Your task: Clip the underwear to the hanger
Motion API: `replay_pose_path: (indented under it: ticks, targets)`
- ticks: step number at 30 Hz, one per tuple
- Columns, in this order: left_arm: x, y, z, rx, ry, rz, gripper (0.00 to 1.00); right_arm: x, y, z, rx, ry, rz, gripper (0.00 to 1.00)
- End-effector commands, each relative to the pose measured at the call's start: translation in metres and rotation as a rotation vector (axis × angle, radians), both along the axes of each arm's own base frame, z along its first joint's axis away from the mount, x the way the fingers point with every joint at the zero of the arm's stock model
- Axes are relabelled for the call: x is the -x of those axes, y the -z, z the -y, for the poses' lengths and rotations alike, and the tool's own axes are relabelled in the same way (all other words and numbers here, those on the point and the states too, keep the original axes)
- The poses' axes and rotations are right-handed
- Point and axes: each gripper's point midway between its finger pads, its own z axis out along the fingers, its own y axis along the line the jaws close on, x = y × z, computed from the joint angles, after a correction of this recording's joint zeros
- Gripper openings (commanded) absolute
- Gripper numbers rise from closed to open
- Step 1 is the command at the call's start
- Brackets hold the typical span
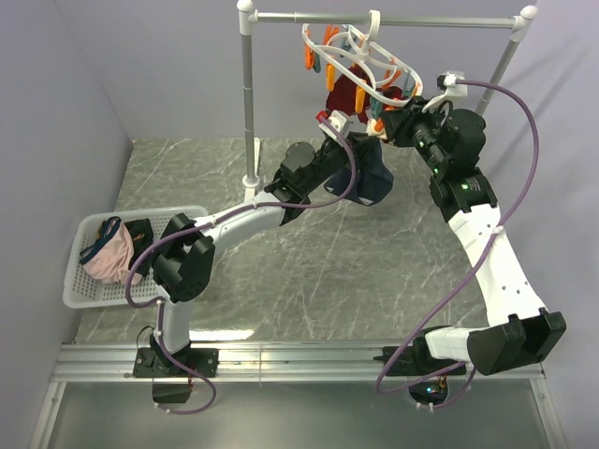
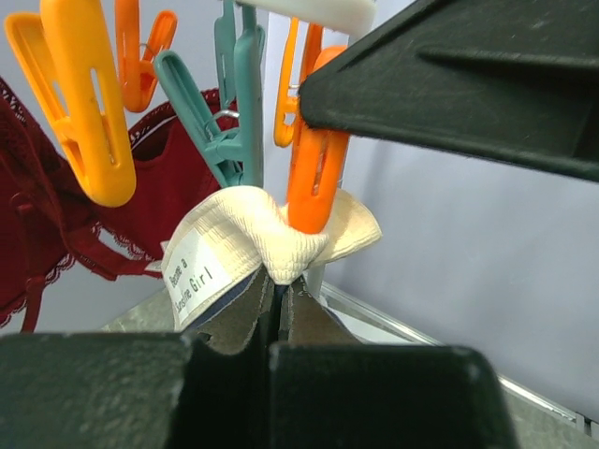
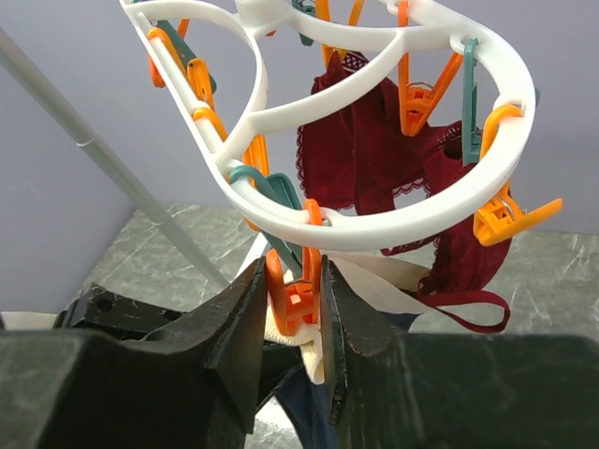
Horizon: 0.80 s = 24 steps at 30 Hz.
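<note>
Black left jaws, ribbed beige underwear (image 2: 251, 234) lining, orange plastic clip (image 2: 314, 187)

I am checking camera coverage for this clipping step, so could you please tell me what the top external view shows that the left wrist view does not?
Only top external: the white basket holding a pink garment, and the hanger hooked over the grey rail. Only left wrist: the printed label on the pale lining of the underwear, with the left jaws shut on that fabric beneath an orange clip. Both: the underwear, the maroon garment and the hanger.
</note>
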Motion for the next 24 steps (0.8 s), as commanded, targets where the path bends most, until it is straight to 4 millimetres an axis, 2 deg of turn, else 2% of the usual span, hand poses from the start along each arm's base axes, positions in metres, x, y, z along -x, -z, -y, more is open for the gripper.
replay_pose_path:
  ticks: [1,7,17,24]
  targets:
    - [0.000,-0.032,-0.004,0.053,0.002,0.094,0.00,0.006,-0.017,-0.007,-0.035,-0.047,0.016,0.00]
    - [-0.002,-0.031,-0.005,0.046,0.000,0.116,0.00,0.004,-0.015,-0.008,-0.039,-0.062,0.007,0.00]
    - [0.008,-0.056,-0.006,0.083,0.034,0.159,0.00,0.002,-0.010,-0.007,-0.022,-0.057,0.003,0.00]
    - [0.009,-0.062,-0.006,0.090,0.037,0.166,0.00,0.001,-0.008,-0.009,-0.015,-0.068,-0.001,0.00]
